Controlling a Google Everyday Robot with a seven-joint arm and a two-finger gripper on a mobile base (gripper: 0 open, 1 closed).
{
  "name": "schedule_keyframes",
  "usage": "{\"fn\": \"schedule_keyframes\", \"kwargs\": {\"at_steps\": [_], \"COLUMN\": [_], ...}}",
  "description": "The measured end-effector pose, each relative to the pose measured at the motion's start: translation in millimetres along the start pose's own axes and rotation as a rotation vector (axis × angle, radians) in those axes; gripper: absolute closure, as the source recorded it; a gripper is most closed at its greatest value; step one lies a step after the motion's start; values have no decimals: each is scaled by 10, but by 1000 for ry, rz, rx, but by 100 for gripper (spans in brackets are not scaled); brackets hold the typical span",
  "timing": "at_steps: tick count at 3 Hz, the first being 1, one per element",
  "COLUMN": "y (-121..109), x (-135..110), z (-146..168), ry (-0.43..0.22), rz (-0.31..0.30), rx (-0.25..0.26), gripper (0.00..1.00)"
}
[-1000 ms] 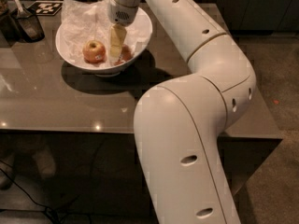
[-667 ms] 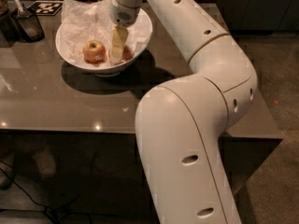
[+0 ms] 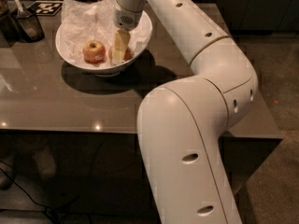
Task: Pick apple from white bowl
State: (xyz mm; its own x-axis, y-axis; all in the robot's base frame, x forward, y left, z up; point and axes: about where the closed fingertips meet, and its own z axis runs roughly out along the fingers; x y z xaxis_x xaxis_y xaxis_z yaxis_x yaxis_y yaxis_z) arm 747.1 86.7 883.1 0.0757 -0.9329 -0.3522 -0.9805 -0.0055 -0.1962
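My gripper (image 3: 119,56) is down inside the white bowl (image 3: 74,62), on its right side, right against the apple (image 3: 129,55). The reddish apple shows only as slivers on both sides of my pale tip. I cannot tell how wide my grip is, or whether I have the fruit. A yellower apple (image 3: 93,51) with a dark stem dimple sits just to the left, apart from me. Crumpled white paper (image 3: 84,17) lines the bowl's far side. The bowl stands on a glossy grey table (image 3: 51,101).
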Motion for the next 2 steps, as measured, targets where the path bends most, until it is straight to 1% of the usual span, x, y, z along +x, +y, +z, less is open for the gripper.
{"fn": "schedule_keyframes", "kwargs": {"at_steps": [1,2], "y": [11,17], "x": [23,34], "z": [34,60], "ry": [-2,-4], "rz": [2,2], "rx": [-8,-13], "gripper": [0,1]}}
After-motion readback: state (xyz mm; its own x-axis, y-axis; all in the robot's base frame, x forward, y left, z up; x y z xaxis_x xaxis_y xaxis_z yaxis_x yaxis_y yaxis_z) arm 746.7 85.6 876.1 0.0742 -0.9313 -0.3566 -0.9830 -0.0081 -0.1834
